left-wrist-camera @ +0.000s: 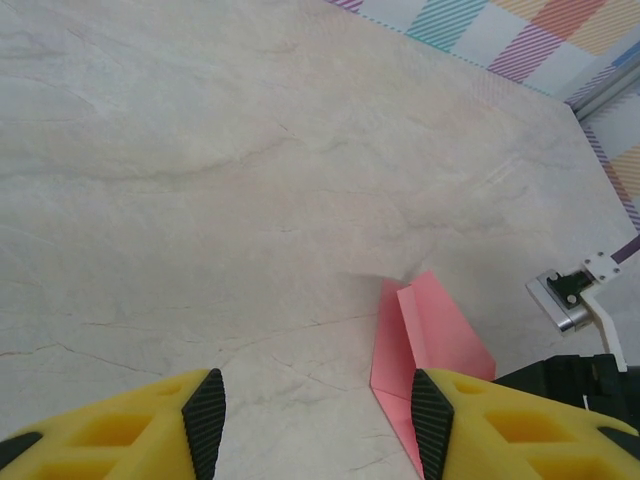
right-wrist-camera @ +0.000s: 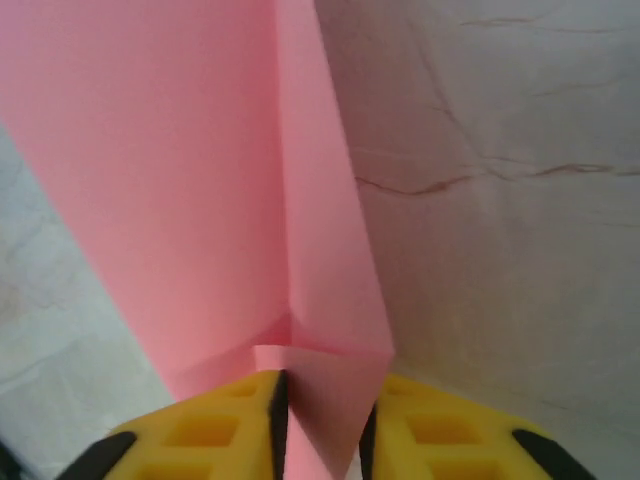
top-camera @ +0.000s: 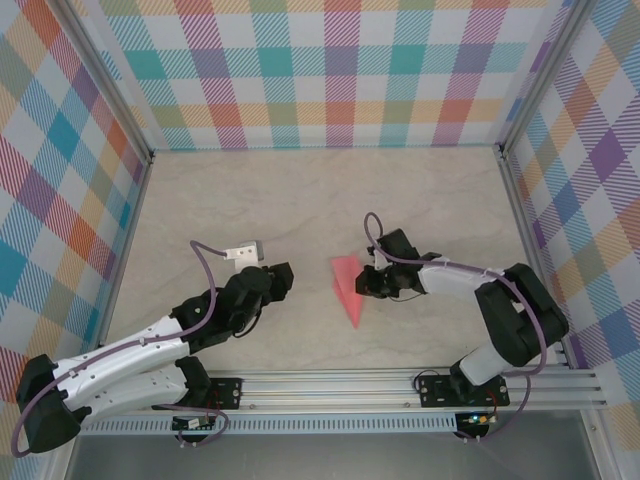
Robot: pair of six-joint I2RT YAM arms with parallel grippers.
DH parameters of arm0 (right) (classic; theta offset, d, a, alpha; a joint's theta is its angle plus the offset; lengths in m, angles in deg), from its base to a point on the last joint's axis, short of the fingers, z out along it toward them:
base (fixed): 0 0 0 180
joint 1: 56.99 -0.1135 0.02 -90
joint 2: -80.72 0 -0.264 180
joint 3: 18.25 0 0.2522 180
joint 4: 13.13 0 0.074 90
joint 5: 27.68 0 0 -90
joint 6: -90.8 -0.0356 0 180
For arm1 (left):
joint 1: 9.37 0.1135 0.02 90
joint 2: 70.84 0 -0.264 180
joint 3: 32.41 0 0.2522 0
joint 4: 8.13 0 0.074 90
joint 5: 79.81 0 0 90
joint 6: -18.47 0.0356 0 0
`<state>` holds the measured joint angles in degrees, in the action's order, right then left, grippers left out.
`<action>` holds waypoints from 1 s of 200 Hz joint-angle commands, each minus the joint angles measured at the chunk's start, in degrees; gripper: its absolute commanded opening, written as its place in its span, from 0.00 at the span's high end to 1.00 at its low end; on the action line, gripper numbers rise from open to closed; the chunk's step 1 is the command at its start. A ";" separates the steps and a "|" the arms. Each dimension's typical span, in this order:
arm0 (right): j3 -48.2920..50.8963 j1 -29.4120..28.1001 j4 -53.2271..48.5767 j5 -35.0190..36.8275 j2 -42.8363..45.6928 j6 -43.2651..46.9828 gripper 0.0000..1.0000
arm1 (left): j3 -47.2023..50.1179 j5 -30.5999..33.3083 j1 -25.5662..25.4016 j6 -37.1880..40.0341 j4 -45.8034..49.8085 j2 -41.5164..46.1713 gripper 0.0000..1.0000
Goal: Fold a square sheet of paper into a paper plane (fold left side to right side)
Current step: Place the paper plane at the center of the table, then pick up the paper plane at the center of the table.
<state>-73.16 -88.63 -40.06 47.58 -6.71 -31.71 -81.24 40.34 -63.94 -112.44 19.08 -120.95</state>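
In the top view the pink paper plane [top-camera: 346, 285] lay on the table [top-camera: 300, 200] at mid-frame, its point toward the bottom. The right gripper [top-camera: 368, 283] met its right edge and the left gripper [top-camera: 278, 280] stood apart on its left.

In the left wrist view, the left gripper [left-wrist-camera: 315, 412] gaped, holding nothing, with the paper plane [left-wrist-camera: 432, 335] at lower right.

In the right wrist view, the right gripper [right-wrist-camera: 322, 415] stood open around a raised fold of the paper plane [right-wrist-camera: 180, 180] at the bottom of the frame.
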 commanded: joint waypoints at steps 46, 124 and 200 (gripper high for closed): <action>-12.07 -6.94 -28.50 23.22 10.91 4.09 0.53 | -0.18 1.11 0.51 1.80 -0.48 0.83 0.37; -26.18 -23.20 -33.40 31.13 -7.07 1.67 0.44 | 1.25 2.39 0.49 1.88 0.58 4.61 0.36; -35.50 -25.45 -40.59 37.72 -21.21 0.52 0.38 | 5.36 7.93 0.49 1.20 7.46 17.21 0.34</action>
<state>-105.77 -113.35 -75.62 81.65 -25.18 -30.09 -76.83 44.73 -63.94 -111.15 22.67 -106.52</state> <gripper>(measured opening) 0.624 0.655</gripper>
